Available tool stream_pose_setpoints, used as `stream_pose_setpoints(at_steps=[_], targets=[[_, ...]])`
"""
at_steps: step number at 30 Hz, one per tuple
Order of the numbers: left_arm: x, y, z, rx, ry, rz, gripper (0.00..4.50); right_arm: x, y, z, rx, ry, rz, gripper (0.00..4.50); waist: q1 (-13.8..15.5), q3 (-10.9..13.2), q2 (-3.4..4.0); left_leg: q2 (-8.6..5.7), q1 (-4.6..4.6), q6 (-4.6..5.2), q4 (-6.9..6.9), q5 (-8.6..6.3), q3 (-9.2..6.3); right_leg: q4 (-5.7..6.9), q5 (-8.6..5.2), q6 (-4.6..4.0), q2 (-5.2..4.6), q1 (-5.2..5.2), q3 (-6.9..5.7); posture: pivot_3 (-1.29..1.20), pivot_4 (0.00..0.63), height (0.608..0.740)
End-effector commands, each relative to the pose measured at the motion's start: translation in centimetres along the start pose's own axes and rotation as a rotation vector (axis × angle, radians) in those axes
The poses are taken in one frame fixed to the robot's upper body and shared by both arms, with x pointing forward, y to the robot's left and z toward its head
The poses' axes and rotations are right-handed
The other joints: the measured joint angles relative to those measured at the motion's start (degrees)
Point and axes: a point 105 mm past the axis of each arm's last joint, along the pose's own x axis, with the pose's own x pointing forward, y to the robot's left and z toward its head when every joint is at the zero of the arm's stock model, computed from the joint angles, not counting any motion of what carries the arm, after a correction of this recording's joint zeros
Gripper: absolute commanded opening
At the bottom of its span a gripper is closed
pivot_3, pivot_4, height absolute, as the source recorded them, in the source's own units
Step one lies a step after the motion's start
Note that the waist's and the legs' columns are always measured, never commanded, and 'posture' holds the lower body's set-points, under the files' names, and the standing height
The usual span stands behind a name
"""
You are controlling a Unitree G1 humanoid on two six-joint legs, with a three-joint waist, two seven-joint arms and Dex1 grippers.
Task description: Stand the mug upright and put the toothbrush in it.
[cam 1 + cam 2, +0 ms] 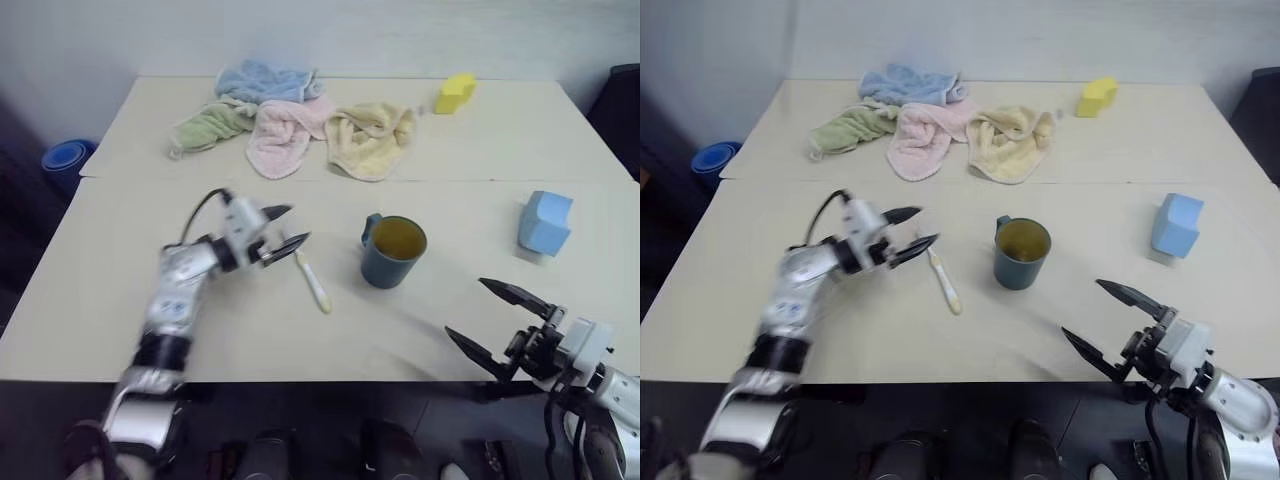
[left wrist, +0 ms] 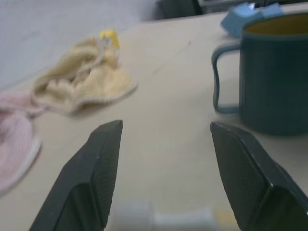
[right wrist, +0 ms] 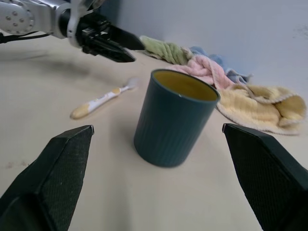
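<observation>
From the head: the mug (image 1: 394, 250) stands upright mid-table, the toothbrush (image 1: 312, 281) flat beside it. Left wrist: the left gripper (image 2: 166, 144) gapes, empty. Right wrist: the right gripper (image 3: 156, 139) wide, empty — a shallow pinch could skid the toothbrush away.

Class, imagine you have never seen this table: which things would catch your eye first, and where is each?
The teal mug stands upright mid-table, its yellow inside showing. A toothbrush lies flat on the table to the left of it, just beyond the open left end effector. Along the far side sits a heap of pastel towels, and the open right end effector waits at the near right edge.
</observation>
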Motion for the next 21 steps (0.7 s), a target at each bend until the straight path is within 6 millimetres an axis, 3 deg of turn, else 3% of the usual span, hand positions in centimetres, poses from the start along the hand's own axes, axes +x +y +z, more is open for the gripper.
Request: stream_pose_setpoints(at_steps=[1, 3, 6, 8, 10, 13, 18, 21], targets=[[-5.5, 0.7, 1.7, 0.012, 0.03, 0.063, 3.89, 0.7, -0.3, 1.2, 0.004, -0.059, 0.057, 4.5, 0.0, 0.0, 0.02, 0.01, -0.01, -0.02, 0.01, -0.01, -0.11, 0.01, 0.0, 0.0, -0.02, 0.01, 0.0, 0.0, 0.15, 0.74], [-10.3, 0.2, 0.7, -0.027, 0.134, 0.12, 4.49, 1.0, -0.3, 1.4, -0.003, -0.077, 0.103, 4.5, 0.2, 0.0, 0.03, -0.02, 0.0, -0.03, 0.0, -0.02, -0.14, -0.01, 0.0, 0.0, -0.03, 0.05, -0.01, 0.0, 0.15, 0.74], [-17.6, -0.1, -0.7, -0.118, 0.292, 0.301, 4.49, 1.0, -0.2, 1.5, 0.0, -0.069, 0.158, 4.5, -0.2, 0.0, 0.05, 0.02, 0.06, -0.04, -0.02, -0.09, -0.22, -0.05, 0.0, 0.0, -0.04, 0.05, 0.11, 0.0, 0.15, 0.74], [-20.4, -0.7, -1.2, -0.163, 0.368, 0.371, 4.49, 0.9, -0.5, 1.3, 0.003, -0.049, 0.173, 4.5, 0.2, 0.1, 0.03, 0.03, 0.05, -0.04, -0.04, -0.13, -0.27, -0.09, -0.01, -0.01, -0.03, 0.04, 0.09, 0.0, 0.15, 0.74], [-21.3, -1.5, -1.0, -0.193, 0.402, 0.383, 4.49, 0.5, -0.8, 1.0, -0.003, -0.022, 0.183, 4.5, 1.2, 0.1, 0.02, 0.01, 0.0, -0.05, 0.06, -0.14, -0.17, -0.12, -0.01, -0.02, -0.03, 0.12, 0.01, 0.0, 0.15, 0.74], [-18.8, -2.1, -0.2, -0.285, 0.391, 0.353, 4.49, 0.2, -1.3, 0.7, -0.003, 0.002, 0.175, 4.5, 2.3, 0.1, 0.03, 0.04, -0.05, 0.0, 0.3, -0.19, -0.25, -0.13, -0.03, -0.06, -0.1, 0.2, 0.27, 0.0, 0.15, 0.74], [-10.4, -2.0, 1.5, -0.46, 0.364, 0.265, 4.49, 0.2, -1.5, 0.5, 0.003, 0.012, 0.174, 4.5, 2.9, 0.1, 0.08, -0.13, -0.02, 0.05, 0.37, -0.21, -0.52, 0.03, -0.04, -0.07, -0.06, 0.19, 0.73, 0.0, 0.15, 0.74], [-6.7, -1.8, 1.4, -0.552, 0.411, 0.284, 4.49, 0.2, -1.7, 0.4, 0.005, 0.017, 0.17, 4.5, 2.1, 0.1, 0.05, -0.19, 0.06, 0.04, 0.35, -0.22, -0.47, 0.19, 0.01, 0.0, -0.02, 0.12, 0.68, 0.0, 0.15, 0.74]])
